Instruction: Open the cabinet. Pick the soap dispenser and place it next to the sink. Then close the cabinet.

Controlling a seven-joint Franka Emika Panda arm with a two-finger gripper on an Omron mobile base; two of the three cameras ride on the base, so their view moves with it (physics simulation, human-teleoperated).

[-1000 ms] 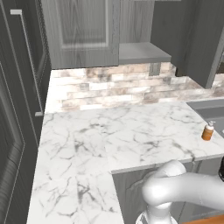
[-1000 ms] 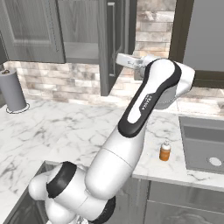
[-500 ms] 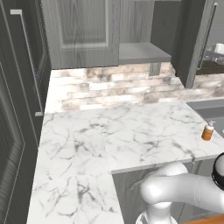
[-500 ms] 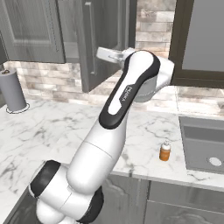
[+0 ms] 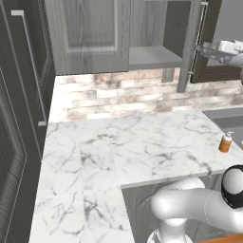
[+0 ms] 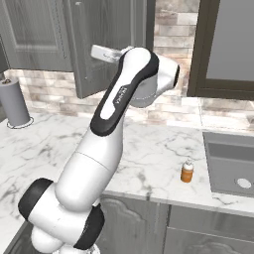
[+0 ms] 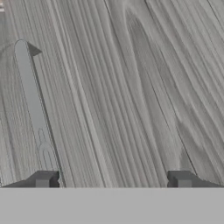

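The cabinet [image 5: 95, 33] is seen high on the wall above the brick backsplash [image 5: 123, 95], light grey wood grain, with one door [image 6: 111, 44] swung out from the box and the plain grey shelf [image 5: 154, 57] laid bare behind it. Below, the white marbled counter [image 5: 118, 152] is spread wide, wrapping round a corner toward the base. The white arm [image 6: 106, 134] is reared up from the base and bent over at the top, its hand brought right up against the open door. To the right of the counter the grey sink [image 6: 229, 161] is set flush, its drain visible in the basin. At the far left of the right base view a grey paper-towel roll [image 6: 14, 103] is stood upright on the counter. The gripper [image 7: 113, 179] is held spread wide, nothing between the fingers; in the hand view both dark tips are pressed close to the wood-grain door face, with the door's silver bar handle [image 7: 33, 100] lying just beside the left tip, not gripped. The soap dispenser [image 6: 187, 170], orange with a white pump, is found upright on the counter just beside the sink's left rim, well apart from the gripper.
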